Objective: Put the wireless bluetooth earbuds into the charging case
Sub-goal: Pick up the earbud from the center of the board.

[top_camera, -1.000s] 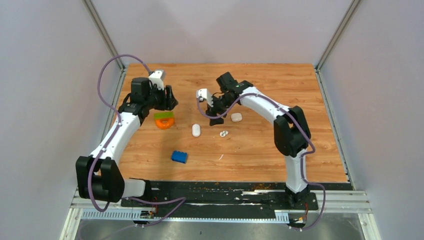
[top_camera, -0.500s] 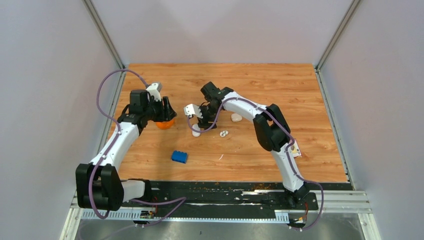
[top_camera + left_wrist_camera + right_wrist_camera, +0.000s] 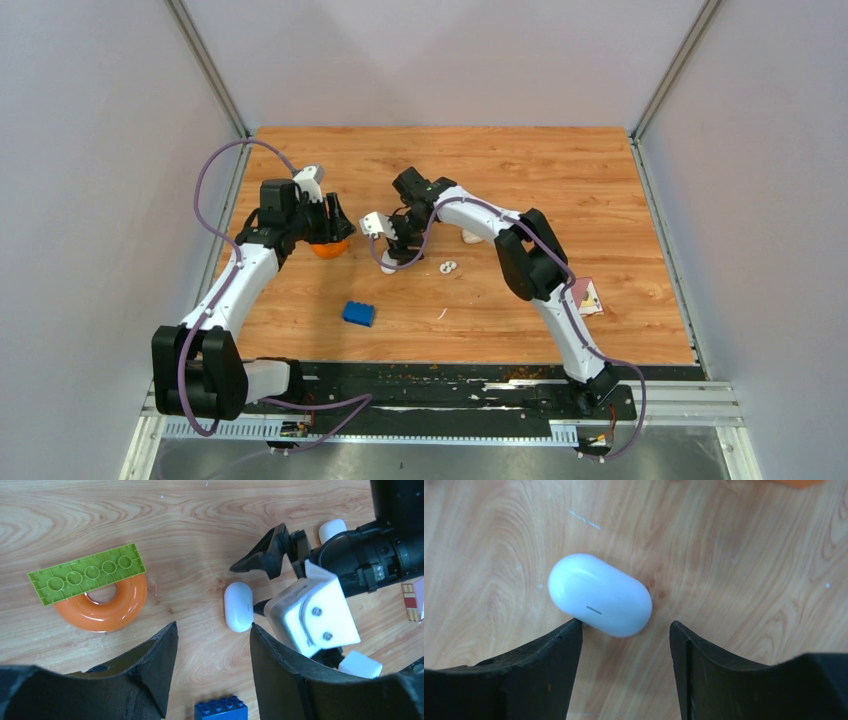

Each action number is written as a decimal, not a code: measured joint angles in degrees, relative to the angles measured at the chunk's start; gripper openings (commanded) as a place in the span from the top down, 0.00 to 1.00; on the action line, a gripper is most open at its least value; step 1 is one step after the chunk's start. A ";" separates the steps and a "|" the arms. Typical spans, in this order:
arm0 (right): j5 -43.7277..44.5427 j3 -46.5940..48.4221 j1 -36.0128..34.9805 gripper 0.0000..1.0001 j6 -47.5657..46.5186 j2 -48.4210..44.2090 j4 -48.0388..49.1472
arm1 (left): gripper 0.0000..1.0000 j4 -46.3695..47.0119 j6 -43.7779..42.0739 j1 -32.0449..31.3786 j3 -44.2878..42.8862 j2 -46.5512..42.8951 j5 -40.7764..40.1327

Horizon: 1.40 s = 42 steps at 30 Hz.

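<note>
The earbuds (image 3: 448,267) show only in the overhead view, as a small white pair on the table (image 3: 560,180). They lie off to the side of the right tool (image 3: 395,255) and apart from it. They are too small for their shape to be made out.

The charging case (image 3: 599,595) is a white pill shape, closed, lying flat on the table at the tips of the right tool (image 3: 624,625). That tool is open and grips nothing. The case sits just ahead of the gap between its fingers, skewed toward one of them. That finger's tip meets the case's edge or stops just short of it; I cannot tell which. The other finger stands clear of the case.

The left tool (image 3: 212,627) is also open, with a blue brick on the table showing between its fingers. From its wrist view the case (image 3: 238,606) lies just ahead of one fingertip, with the right arm's wrist beyond it.

Ahead of the other finger of the left tool sits an orange ring (image 3: 102,607) with a green studded plate (image 3: 87,572) resting across its far edge. The blue brick (image 3: 221,710) lies behind the left tool's fingertips, toward the arm bases. Another white rounded piece (image 3: 472,236) lies past the right arm, well apart from both tools.
</note>
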State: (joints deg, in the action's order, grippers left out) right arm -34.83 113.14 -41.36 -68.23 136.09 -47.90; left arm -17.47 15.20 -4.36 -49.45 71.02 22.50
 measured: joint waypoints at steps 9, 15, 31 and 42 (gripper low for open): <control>-3.58 0.17 -2.78 0.35 1.07 0.66 -0.48 | 0.37 -0.11 -0.11 0.24 0.00 -0.02 -0.68; -4.22 0.17 -2.86 0.41 1.01 0.76 -1.29 | 0.37 -0.35 -0.15 0.26 0.00 -0.46 -0.74; -3.78 1.51 -3.17 0.03 6.14 0.72 -6.16 | 0.37 -0.48 -0.28 0.26 0.00 -0.92 -0.70; -3.13 -1.01 -3.32 0.48 10.86 0.39 2.19 | 0.37 -1.62 -0.96 0.44 0.00 -1.01 -2.12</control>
State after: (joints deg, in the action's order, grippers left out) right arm -37.95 112.14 -44.69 -57.36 136.49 -45.71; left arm -19.09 14.24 -3.92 -49.45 70.02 20.38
